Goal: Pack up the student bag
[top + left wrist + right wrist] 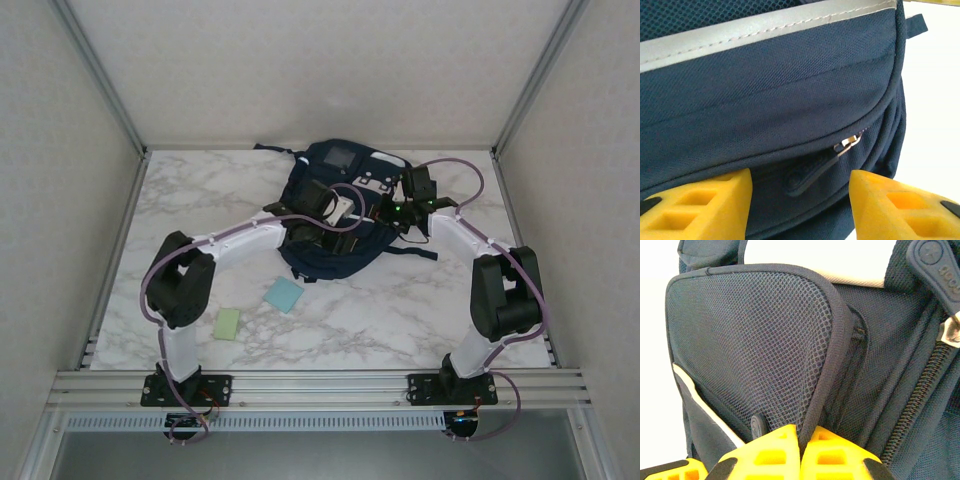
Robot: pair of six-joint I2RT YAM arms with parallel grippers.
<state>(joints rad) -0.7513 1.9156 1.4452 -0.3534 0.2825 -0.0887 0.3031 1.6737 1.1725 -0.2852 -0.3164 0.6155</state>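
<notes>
**Ana:** The student bag (335,215) lies on the marble table (200,200), directly beneath both grippers. Where does she see trouble?

**Ben:** At the zip, he reckons. The left gripper (800,197) has its jaws apart, one on each side of the zip pull (810,175), which hangs between them and touches neither. If they close slightly off, they probably pinch loose fabric instead of the tab, or the tab squirts out sideways.

**Ana:** And the other arm?

**Ben:** The right gripper (800,452) has its jaws together, clamped on the bound edge of the mesh pocket (755,345). That binding is thin. Under a hard tug from the left arm it could slide free, and the whole bag would then drag along rather than unzip.

**Ana:** Anything else that might snag?

**Ben:** The purple cable (350,190) loops just above the bag beside the left gripper, so it could catch on a strap.

**Ana:** How much room is there to move?

**Ben:** There is plenty behind the grippers, towards the arm bases. There the blue pad (284,294) and green pad (228,323) lie on open marble, only the green one well apart from the bag. Ahead of the grippers the bag's top lies near the rear wall (320,80), so it looks tight there.
</notes>
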